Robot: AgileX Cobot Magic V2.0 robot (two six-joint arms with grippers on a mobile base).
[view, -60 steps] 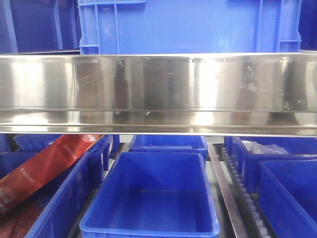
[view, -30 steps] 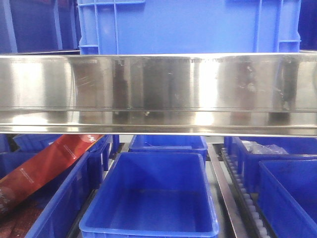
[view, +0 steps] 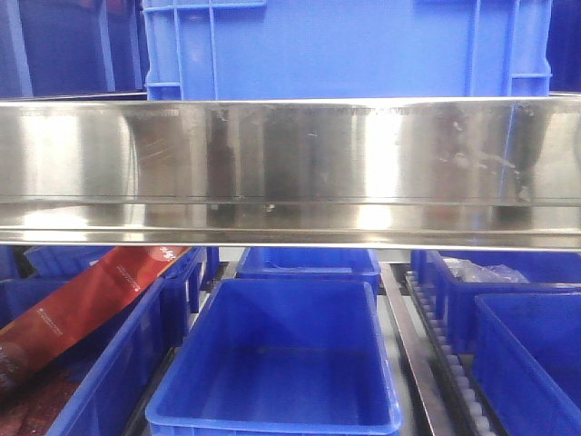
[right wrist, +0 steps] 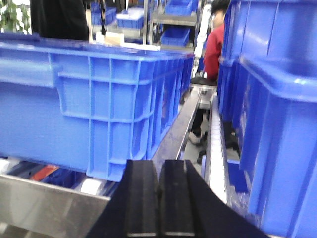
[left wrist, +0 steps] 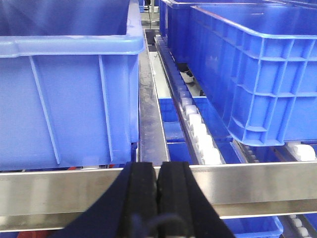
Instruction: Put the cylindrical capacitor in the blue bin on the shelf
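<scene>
Front view, and the shelf [view: 290,163] fills the middle: its broad shiny steel rail runs edge to edge. Above it, at 12 o'clock, sits a big upper blue bin [view: 345,45]. Below the rail, dead centre toward 6 o'clock, an open blue bin [view: 186,409] shows only its bare floor. At 8 o'clock a red packet [view: 82,304] leans tilted across the left-hand bin [view: 118,363]. At 4 to 5 o'clock, a roller track [view: 445,350] runs between the lanes.

Over to the left wrist view: the left hand [left wrist: 157,196] has its 2 black pads pressed together, nothing visible between them, poised in front of the steel rail. A blue bin wall stands at 10 o'clock, more bins at 2 o'clock.

Right wrist view: the right hand [right wrist: 158,198] is likewise closed, pads touching, with a ribbed blue bin at 9 o'clock.

The cylindrical capacitor does not show in any view; I cannot tell where it is.
</scene>
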